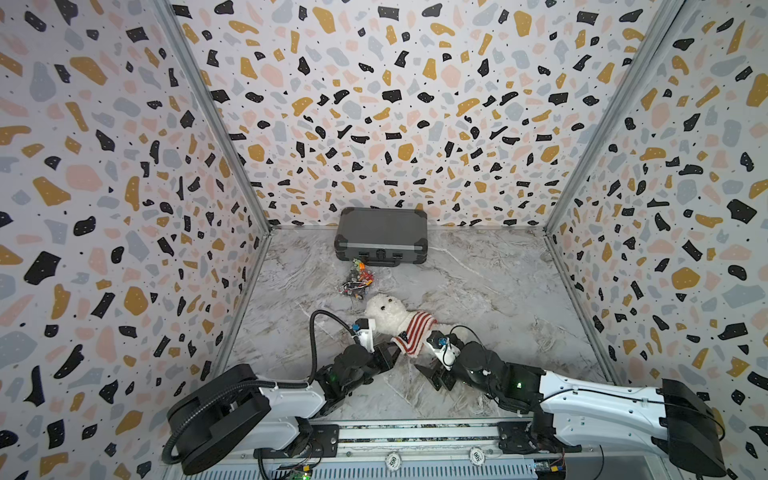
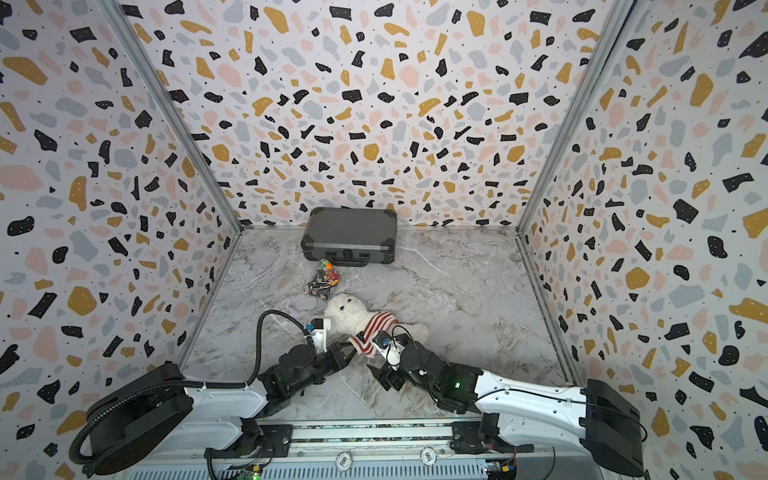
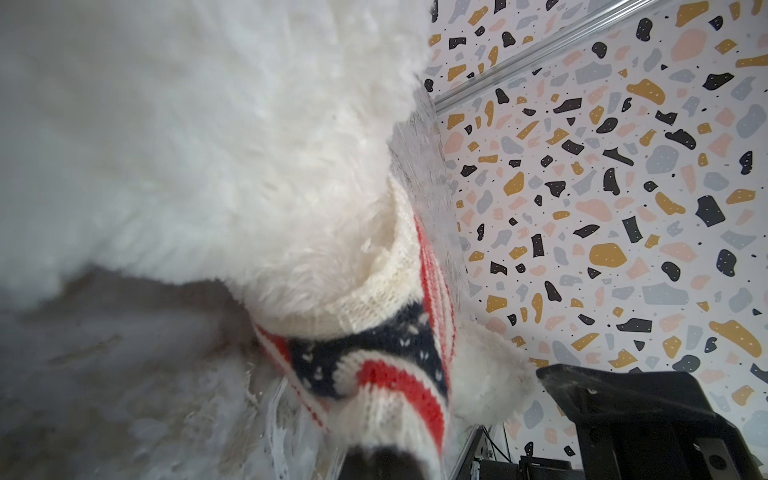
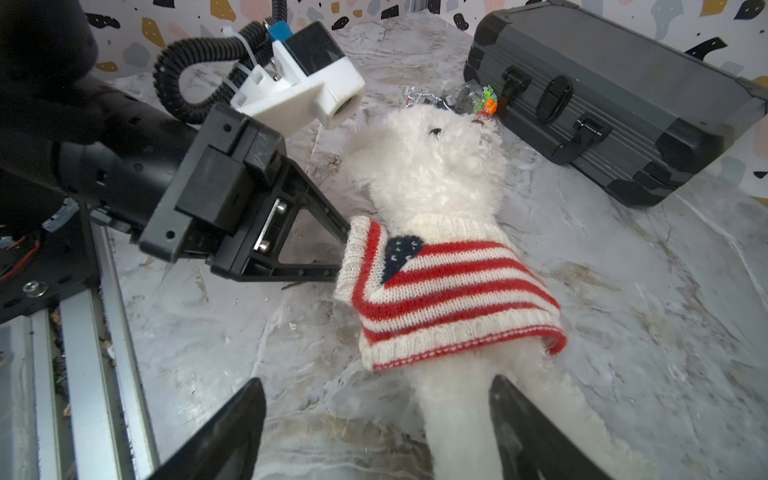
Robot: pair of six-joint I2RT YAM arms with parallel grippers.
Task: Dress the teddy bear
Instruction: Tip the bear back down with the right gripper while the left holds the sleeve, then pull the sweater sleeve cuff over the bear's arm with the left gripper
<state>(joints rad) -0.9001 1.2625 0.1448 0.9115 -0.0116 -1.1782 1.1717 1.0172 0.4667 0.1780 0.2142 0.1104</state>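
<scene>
The teddy bear (image 1: 384,309) (image 2: 345,309) lies on the marble table with its head toward the far left, white and fluffy. A red-and-white striped sweater (image 1: 417,330) (image 4: 444,291) with a navy patch covers its torso. My left gripper (image 1: 395,353) (image 4: 343,253) is shut on the sweater's cuff at the bear's near side; in the left wrist view the knit (image 3: 386,374) bunches over the dark tips of that gripper (image 3: 374,461). My right gripper (image 1: 434,372) (image 4: 376,380) stands open at the bear's feet end. One white leg (image 4: 465,415) lies between its fingers, ungripped.
A grey hard case (image 1: 380,241) (image 4: 602,95) stands closed at the back wall. A clear bag of small colourful bits (image 1: 357,280) lies just beyond the bear's head. Terrazzo-patterned walls close in three sides; a metal rail (image 1: 415,432) runs along the near edge.
</scene>
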